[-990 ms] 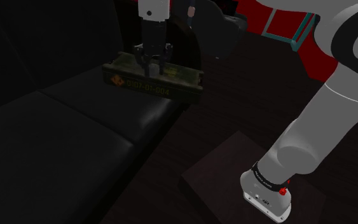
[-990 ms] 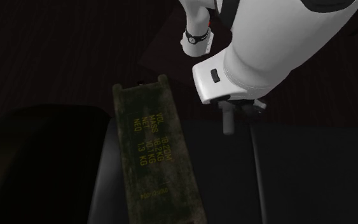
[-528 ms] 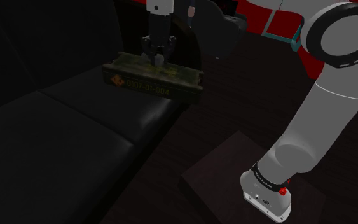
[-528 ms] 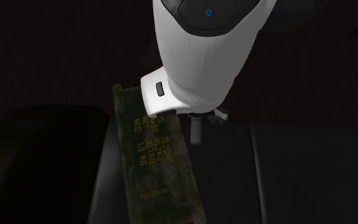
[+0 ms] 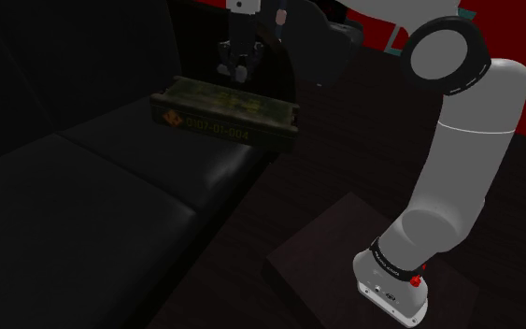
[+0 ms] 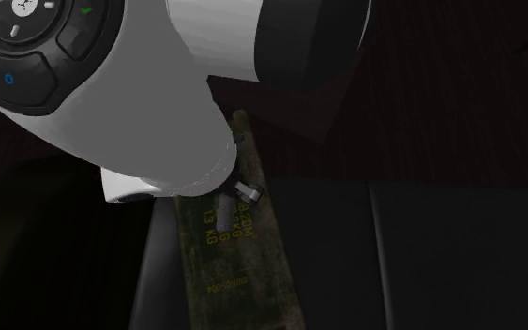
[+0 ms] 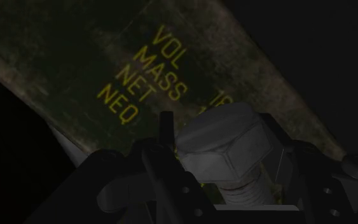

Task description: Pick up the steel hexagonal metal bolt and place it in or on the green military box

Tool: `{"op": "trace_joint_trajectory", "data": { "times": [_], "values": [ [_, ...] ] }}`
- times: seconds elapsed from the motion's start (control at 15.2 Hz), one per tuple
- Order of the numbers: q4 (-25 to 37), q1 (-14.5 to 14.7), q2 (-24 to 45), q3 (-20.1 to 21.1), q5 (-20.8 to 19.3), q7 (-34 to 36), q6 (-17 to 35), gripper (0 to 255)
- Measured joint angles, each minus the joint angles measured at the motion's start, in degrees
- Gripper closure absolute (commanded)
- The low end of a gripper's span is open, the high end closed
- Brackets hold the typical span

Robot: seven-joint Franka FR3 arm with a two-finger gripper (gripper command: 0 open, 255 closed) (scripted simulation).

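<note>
Your gripper (image 7: 223, 170) squeezes the grey hex bolt (image 7: 225, 143) between its fingers (image 7: 160, 164), right above the green box (image 7: 95, 44), so it can land on top.

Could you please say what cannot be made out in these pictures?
Wrist view: the bolt has its shank end hidden by the gripper; the green box has its ends cut off by the edges.
Second exterior view: the arm hides much of the box's far half.
Shoulder view: too dim to tell whether bolt touches box.

green box (image 7: 69, 54), VOL, MASS, NET, NEQ
</note>
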Motion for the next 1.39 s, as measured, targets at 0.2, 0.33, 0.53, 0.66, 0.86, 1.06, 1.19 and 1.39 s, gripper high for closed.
{"op": "trace_joint_trajectory", "data": {
  "times": [0.2, 0.33, 0.53, 0.66, 0.86, 1.06, 1.19, 1.39],
  "values": [
    [1.21, -0.48, 1.6, -0.42, -0.39, -1.02, 0.33, 255],
    [-0.35, -0.66, 1.53, -0.48, -0.38, -1.2, 1.81, 255],
    [-3.39, -0.97, 0.94, -0.54, -0.23, -1.42, 4.26, 255],
    [-5.41, -1.18, 0.61, -0.6, -0.17, -1.58, 5.95, 255],
    [-7.88, -1.27, 0.52, -0.62, -0.15, -1.57, 8.33, 255],
    [-9.8, -1.36, 0.4, -0.64, -0.12, -1.6, 10.12, 255],
    [-10.05, -1.36, 0.37, -0.64, -0.12, -1.59, 10.37, 255],
    [-10.15, -1.37, 0.34, -0.64, -0.11, -1.59, 10.45, 255]
  ]
}}
